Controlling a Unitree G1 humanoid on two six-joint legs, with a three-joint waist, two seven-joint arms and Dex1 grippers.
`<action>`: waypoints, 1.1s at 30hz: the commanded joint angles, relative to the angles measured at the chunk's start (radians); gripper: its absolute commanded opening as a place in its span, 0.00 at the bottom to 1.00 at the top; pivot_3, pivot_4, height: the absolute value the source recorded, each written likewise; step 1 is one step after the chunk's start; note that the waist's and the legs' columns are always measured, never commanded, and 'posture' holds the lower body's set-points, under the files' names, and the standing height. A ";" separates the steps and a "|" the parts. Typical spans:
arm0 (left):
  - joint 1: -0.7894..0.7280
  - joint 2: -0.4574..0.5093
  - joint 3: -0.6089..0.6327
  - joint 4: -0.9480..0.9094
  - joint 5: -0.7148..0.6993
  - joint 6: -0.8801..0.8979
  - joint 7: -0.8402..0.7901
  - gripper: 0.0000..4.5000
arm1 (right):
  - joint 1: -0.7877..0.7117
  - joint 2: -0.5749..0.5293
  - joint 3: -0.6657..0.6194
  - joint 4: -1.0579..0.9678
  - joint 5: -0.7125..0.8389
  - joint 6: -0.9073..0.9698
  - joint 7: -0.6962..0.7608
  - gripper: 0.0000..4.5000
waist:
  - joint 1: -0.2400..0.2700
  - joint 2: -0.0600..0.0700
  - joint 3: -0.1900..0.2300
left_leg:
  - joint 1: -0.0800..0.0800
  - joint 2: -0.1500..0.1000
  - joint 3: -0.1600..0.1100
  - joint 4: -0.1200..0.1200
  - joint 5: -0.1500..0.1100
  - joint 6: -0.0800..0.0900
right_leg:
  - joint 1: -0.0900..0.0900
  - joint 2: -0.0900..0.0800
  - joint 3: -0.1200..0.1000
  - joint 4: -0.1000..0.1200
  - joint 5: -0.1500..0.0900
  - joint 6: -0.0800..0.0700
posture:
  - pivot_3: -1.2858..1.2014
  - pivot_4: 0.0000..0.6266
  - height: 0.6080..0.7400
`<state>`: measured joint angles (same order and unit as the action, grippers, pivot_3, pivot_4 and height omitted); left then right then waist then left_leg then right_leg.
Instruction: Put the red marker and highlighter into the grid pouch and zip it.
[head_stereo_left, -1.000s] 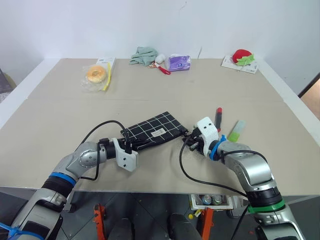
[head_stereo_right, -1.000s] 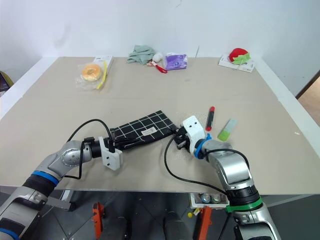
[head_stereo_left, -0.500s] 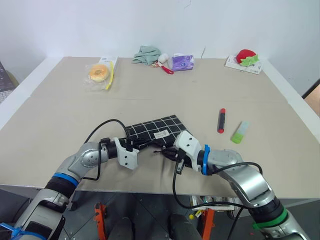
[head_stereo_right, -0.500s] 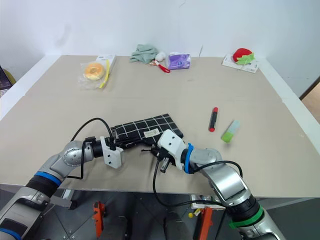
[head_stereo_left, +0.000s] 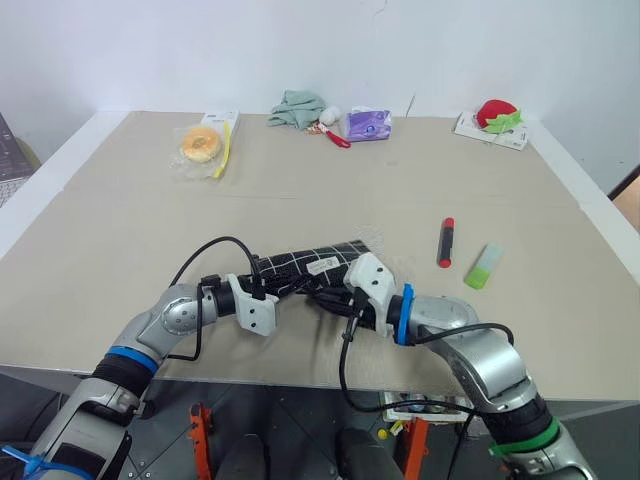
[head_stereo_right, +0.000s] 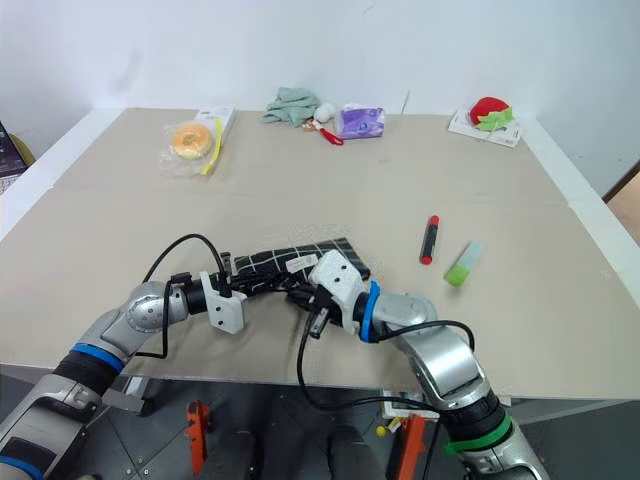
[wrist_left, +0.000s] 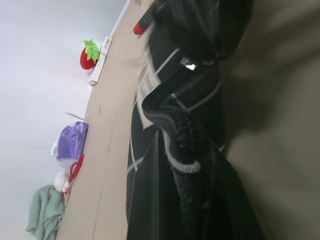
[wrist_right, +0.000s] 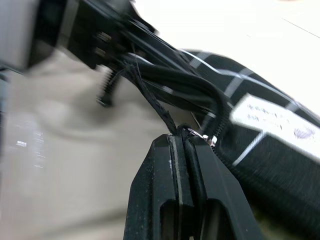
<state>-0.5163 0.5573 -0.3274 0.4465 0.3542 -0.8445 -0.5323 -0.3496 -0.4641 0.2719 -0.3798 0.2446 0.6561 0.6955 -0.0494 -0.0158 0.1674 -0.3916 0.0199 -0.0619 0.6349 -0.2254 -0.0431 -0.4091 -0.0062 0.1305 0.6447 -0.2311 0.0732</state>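
The grid pouch (head_stereo_left: 312, 265) lies near the table's front edge, its near side lifted and bunched between my two grippers. My left gripper (head_stereo_left: 272, 289) is shut on the pouch's left end (wrist_left: 150, 165). My right gripper (head_stereo_left: 328, 296) is shut on the zipper pull cord (wrist_right: 167, 120), with the metal pull right at its fingertips (wrist_right: 175, 145). To the right of the pouch, the red marker (head_stereo_left: 445, 242) and the light-green highlighter (head_stereo_left: 481, 266) lie loose on the table, apart from both grippers.
Along the far edge lie a bagged donut (head_stereo_left: 198, 145), a green cloth (head_stereo_left: 297, 108), a small red-handled item (head_stereo_left: 333, 136), a purple packet (head_stereo_left: 368, 124) and a red strawberry toy (head_stereo_left: 497, 114). The right arm's black cable loops over the front edge of the table (head_stereo_left: 300, 375).
My right gripper has travelled left along the pouch from its right end, holding the pull cord. The pouch has bunched and tipped up. The left gripper has kept its hold in place.
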 joint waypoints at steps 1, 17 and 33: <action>0.021 -0.003 -0.022 -0.006 0.007 0.012 -0.015 0.00 | -0.017 -0.012 -0.072 -0.047 0.052 0.015 0.013 0.03 | 0.001 0.000 0.000 | 0.000 0.000 0.000 0.000 0.000 0.000 | 0.000 0.000 0.000 0.000 0.000 0.000 | 0.52 0.24 0.95; -0.015 0.017 0.001 0.015 -0.062 0.007 -0.063 0.00 | -0.166 -0.007 -0.393 0.237 -0.003 0.110 -0.366 0.99 | 0.000 0.000 0.001 | -0.001 0.001 0.000 -0.003 0.000 0.000 | -0.003 0.001 0.000 0.000 0.001 0.002 | 0.52 0.24 0.95; -0.005 0.010 0.006 -0.012 -0.081 0.018 -0.073 0.00 | -0.199 0.087 -0.461 0.421 -0.070 0.201 -0.600 0.94 | -0.001 0.000 0.001 | -0.002 0.001 0.000 -0.006 0.000 0.000 | -0.004 0.001 0.000 0.000 0.001 0.002 | 0.52 0.24 0.95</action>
<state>-0.5237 0.5654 -0.3273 0.4501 0.2752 -0.8394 -0.6049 -0.5248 -0.3785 -0.1703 0.0499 0.1726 0.8530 0.1013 -0.0507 -0.0156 0.1685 -0.3935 0.0205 -0.0618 0.6294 -0.2254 -0.0428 -0.4133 -0.0053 0.1303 0.6451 -0.2296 0.0756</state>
